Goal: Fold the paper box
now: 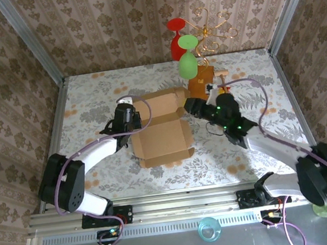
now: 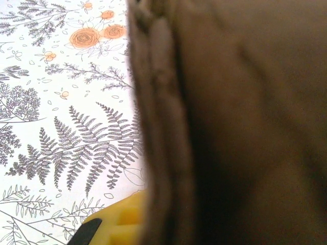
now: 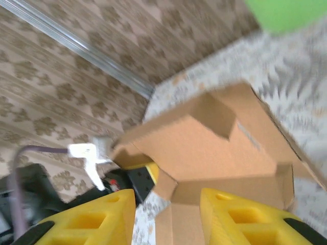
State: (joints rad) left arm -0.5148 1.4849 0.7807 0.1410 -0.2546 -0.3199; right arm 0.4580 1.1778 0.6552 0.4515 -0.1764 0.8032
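paper box (image 1: 159, 129) centre frame; left claw (image 1: 128, 116) at left edge, grip unclear; right claw (image 3: 166, 196) released near right edge; open surface (image 1: 205, 171) below.

White tablecloth with grey fern and orange flower print (image 1: 90, 107) covers the table. At the far edge stands a red plastic goblet (image 1: 176, 37), with a green plastic goblet (image 1: 188, 62) just in front and a gold wire stand (image 1: 214, 23) to the right. A small orange-brown cardboard box (image 1: 200, 82) sits near the green goblet. A teal cup (image 1: 209, 229) rests at the near rail.
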